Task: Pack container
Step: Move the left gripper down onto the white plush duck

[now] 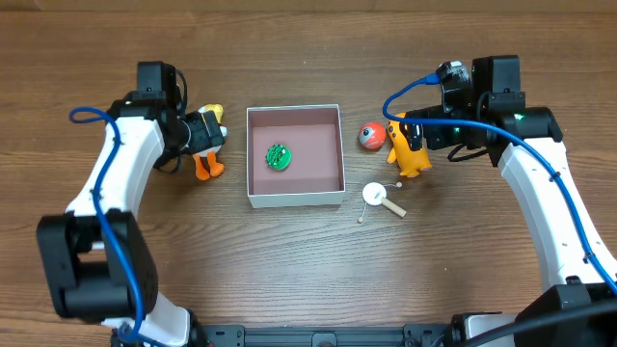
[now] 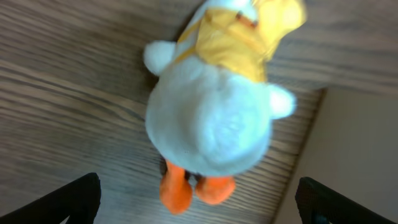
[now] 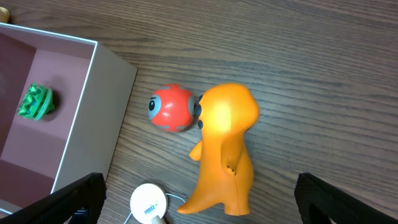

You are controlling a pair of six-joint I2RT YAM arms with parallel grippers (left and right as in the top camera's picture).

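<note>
1. Lying nearest: a white disc toy [image 1: 374, 195].
2. The container [image 1: 294, 200] sits mid-table, a green toy [image 1: 279, 156] inside.
3. Left gripper [image 1: 201, 133] spread wide above plush duck [image 1: 207, 166]; right gripper [image 1: 413, 135] likewise above orange figure [image 1: 412, 162].

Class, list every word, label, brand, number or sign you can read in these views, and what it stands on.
No text can be read in any view.
On the small white round disc: a faint bluish mark, too blurred to read.
No markings seen on the shallow white-walled square container, green ridged toy, orange plastic dinosaur, red ball or white plush duck.
</note>
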